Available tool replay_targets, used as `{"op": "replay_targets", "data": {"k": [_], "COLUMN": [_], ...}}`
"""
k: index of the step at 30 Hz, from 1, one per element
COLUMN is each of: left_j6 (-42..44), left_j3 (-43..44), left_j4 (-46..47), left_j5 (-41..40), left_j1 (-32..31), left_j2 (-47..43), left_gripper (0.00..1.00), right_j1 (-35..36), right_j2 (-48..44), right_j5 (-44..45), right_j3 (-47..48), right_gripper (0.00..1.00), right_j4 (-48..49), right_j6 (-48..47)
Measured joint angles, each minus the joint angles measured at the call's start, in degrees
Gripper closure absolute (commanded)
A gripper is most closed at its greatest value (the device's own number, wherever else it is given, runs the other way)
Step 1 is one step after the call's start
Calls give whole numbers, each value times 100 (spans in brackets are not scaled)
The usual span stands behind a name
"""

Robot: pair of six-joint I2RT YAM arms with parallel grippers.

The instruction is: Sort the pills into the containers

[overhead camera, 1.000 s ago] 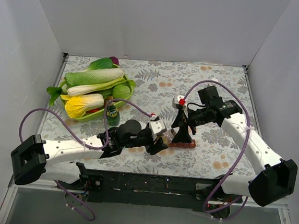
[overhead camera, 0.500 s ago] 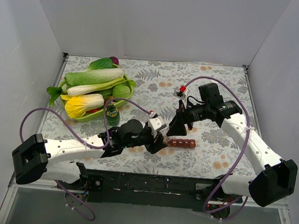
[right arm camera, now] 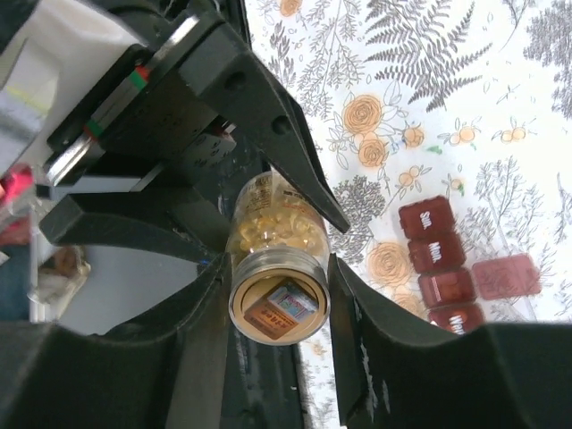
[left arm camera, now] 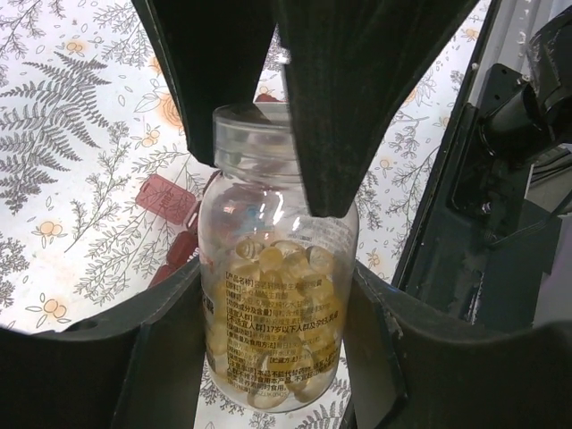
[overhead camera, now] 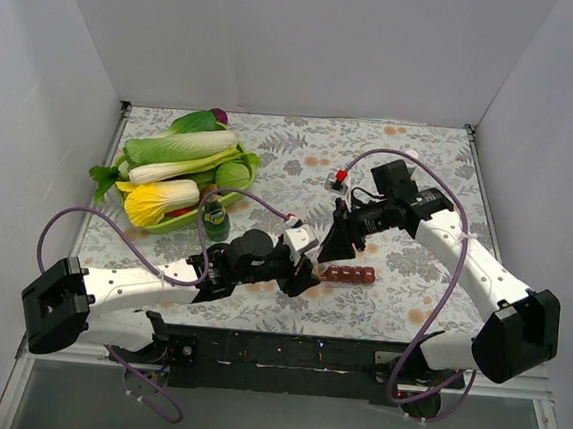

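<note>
The lids of the dark-red containers (right arm camera: 440, 251) carry weekday abbreviations in pale letters: "Sun." on the topmost and "Mon." below it, with what looks like "Wed." on the lowest (the lid between is too faint to read). The clear pill bottle (left arm camera: 279, 313) bears a label of dense, tiny print, illegible here.

Reads to me as a lab test cell, not a home: plain white panels (overhead camera: 311, 46) box in the table, floral cloth (overhead camera: 291, 160) on top, left arm (overhead camera: 130, 283) and right arm (overhead camera: 478, 266) bolted to a black rail (overhead camera: 284, 353) at 6 o'clock, plastic-looking vegetables (overhead camera: 177, 150) at 10.
</note>
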Motion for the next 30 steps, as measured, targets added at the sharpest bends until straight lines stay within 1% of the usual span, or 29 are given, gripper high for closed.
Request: {"op": "replay_targets", "data": {"k": [2,3,4,6,8,11,12,13,15,16,19,23,25,30], "left_j6": [31,9,-44,-79,-105,-125,-138,-138,-133,-127,-90,-24,0,70], "left_j3": [-4,-4,-11,-17,-26,-35,-35,-35,-35,-37,-48,-50,-70,-120], "left_j4": [-15,-31,-120,-256,-457,-695,-734,-754,-780,-800,-791,-654,-538,-343], "left_j5": [195,402,876,1427,2035,2704,2872,2994,3067,3053,2896,2494,2277,1558], "left_j1": [52,111,284,439,579,704,721,737,791,809,852,852,848,763], "left_j2": [-35,-57,-118,-168,-179,-179,-179,-186,-232,-258,-426,-664,-710,-688], "left_gripper": [100,100,100,100,100,100,100,100,100,100,100,100,100,100], "right_j1": [39,90,264,446,632,817,866,918,964,964,962,772,566,205], "right_j2": [87,149,219,208,44,-422,-555,-616,-590,-535,-404,-409,-522,-881], "right_j5": [-70,-133,-190,-245,-269,-295,-282,-254,-221,-223,-87,-107,-190,2], "right_j3": [170,295,498,544,330,-234,-343,-358,-291,-240,-140,59,70,-109], "right_gripper": [87,88,88,86,82,79,75,58,38,23,11,7,6,7], "right_j4": [-317,-568,-962,-1263,-1333,-1032,-973,-975,-1003,-1014,-988,-933,-704,188], "right_j6": [-560,-1086,-2107,-3224,-4166,-5001,-5222,-5394,-5571,-5545,-5097,-4081,-3375,-892]}}
